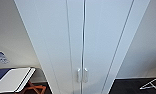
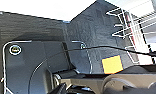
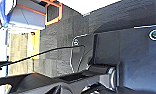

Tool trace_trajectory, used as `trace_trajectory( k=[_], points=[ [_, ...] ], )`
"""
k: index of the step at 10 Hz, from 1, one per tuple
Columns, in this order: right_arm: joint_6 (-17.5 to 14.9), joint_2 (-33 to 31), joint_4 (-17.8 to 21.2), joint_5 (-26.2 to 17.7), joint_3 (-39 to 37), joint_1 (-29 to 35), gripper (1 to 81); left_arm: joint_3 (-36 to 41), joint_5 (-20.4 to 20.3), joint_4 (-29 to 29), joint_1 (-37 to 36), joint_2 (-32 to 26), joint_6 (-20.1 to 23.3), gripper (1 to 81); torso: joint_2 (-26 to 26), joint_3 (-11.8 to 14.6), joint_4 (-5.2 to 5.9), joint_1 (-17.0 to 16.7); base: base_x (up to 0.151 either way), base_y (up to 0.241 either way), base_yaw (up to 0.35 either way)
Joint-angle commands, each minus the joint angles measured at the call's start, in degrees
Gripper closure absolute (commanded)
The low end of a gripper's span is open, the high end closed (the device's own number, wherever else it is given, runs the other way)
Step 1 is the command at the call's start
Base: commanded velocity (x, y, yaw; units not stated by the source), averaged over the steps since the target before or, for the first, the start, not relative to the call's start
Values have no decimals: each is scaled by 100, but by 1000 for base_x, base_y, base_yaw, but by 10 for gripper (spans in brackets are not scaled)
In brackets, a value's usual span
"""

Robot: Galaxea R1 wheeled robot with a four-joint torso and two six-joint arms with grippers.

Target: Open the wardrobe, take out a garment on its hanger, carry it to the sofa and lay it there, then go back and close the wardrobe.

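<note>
The wardrobe (image 1: 82, 37) stands directly ahead in the head view, tall and white, both panelled doors shut with the seam running straight down between them and the pair of small vertical handles (image 1: 82, 75) side by side low on the doors. Nothing of the task looks done yet: the doors are closed, so the jacket and its hanger would be inside, hidden. Opening, taking out, carrying to the sofa and closing all remain. Both wrist views look down at dark carpet (image 2: 31, 27); the left one catches a white wire rack (image 2: 134, 27) and an orange square (image 2: 112, 64) on the floor. Whether either arm's fingers are spread or pressed together, I cannot tell
</note>
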Motion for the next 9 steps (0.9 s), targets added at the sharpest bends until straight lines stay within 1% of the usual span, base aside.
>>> trace_trajectory(
  k=[1, 2, 4, 5, 7, 9],
  points=[
    [0, -607, 53, -370, 732, 585, 10, 558, 265, 28, -404, -610, -18, 10, 0, -2, 0, 0, 0, 0, 0],
    [-9, -757, -9, -388, 961, 672, 10, 717, 265, 37, -509, -760, -9, 10, 0, -2, 0, 0, 0, 0, 0],
    [-18, -1073, -9, -388, 1320, 936, 10, 1068, 290, 46, -782, -1128, 35, 10, 0, -2, 0, 2, 0, 0, 0],
    [-44, -1238, -18, -388, 1530, 1076, 10, 1181, 300, 192, -922, -1294, 44, 10, 2, -2, 0, 2, 0, 0, 0],
    [-62, -1451, -18, -397, 1796, 1349, 10, 1419, 282, 687, -1090, -1550, 44, 10, 2, -5, 0, 2, 0, 0, 0],
    [-70, -1592, -27, -380, 2024, 1516, 10, 1648, 300, 889, -1318, -1744, 44, 10, 2, -5, 0, 2, 0, 0, 0]
  ],
)
